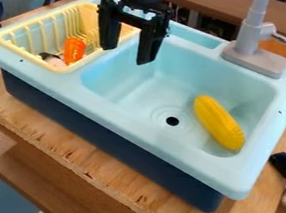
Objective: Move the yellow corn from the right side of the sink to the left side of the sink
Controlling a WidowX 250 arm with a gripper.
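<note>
Camera view: black two-finger gripper hangs near the basin-side edge of the pale yellow ribbed plastic basket, jaws wide apart, nothing held. Orange elongated carrot-like toy sits inside the basket, toward its front end. Probably light, stiff, slightly slippery, not fragile; I'd pinch across its middle, clear of the basket's ribs. It's outside the jaws, lower and picture-left. Yellow plastic-looking corn cob lies well apart from the basket.
</note>
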